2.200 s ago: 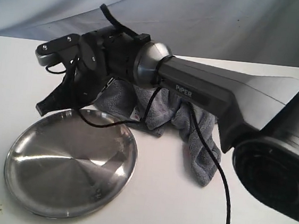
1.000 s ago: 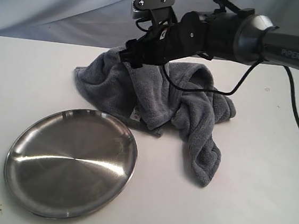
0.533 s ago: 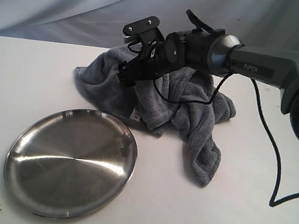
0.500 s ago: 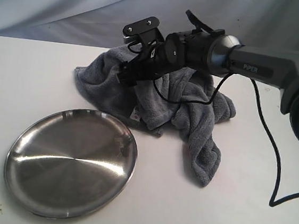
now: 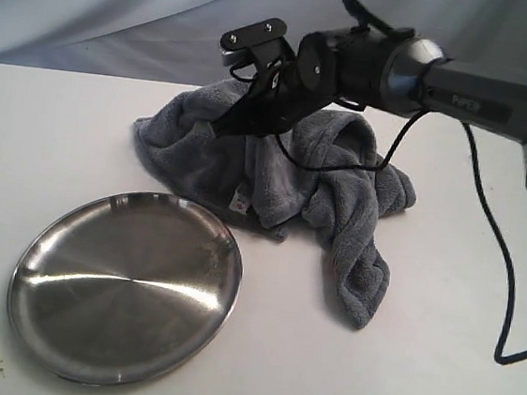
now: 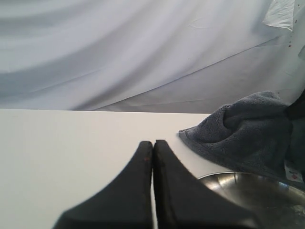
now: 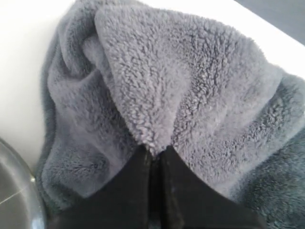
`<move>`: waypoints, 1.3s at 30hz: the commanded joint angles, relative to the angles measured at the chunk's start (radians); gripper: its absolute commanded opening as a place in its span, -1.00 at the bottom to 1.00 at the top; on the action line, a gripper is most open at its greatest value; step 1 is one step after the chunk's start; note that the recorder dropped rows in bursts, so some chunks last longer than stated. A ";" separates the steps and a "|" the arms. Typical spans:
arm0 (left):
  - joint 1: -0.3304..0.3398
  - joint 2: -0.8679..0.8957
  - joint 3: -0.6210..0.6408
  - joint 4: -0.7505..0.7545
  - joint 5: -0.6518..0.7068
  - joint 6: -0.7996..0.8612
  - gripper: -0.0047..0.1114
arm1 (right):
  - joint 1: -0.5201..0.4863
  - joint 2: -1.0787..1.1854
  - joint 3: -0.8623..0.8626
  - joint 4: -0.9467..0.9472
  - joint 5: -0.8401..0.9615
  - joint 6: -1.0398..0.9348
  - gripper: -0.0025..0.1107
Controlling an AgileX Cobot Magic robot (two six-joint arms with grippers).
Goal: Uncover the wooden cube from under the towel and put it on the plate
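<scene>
Your right jaws pinched tight on towel (image 7: 190, 86) fold. Left jaws pressed together, empty, near plate (image 5: 122, 286). Towel heaped just behind plate on desk (image 5: 44, 137); wooden cube hidden, likely beneath. Uncovering step: next, lift towel away from plate.

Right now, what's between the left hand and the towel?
Only bare table between left hand and towel, per left wrist view; plate rim lies beside that gap.

Right arm (image 5: 482, 88) extended in from the right, wrist pitched downward. Right gripper (image 7: 153, 152): fingers pressed together, pinching a towel (image 7: 190, 86) fold. Left gripper (image 6: 153, 145): raised, level, fingers closed flush, nothing between.
</scene>
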 commanded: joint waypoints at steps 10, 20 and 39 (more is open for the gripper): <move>-0.001 -0.002 0.004 0.001 -0.004 -0.001 -0.89 | -0.015 -0.417 0.063 -0.210 0.182 0.108 -0.96; -0.001 -0.002 0.004 0.001 -0.004 -0.001 -0.89 | -0.137 -0.512 0.242 -0.374 0.096 0.322 -0.96; -0.001 -0.002 0.004 0.001 -0.004 -0.001 -0.89 | -0.161 -0.253 0.348 -0.175 -0.053 0.347 -0.07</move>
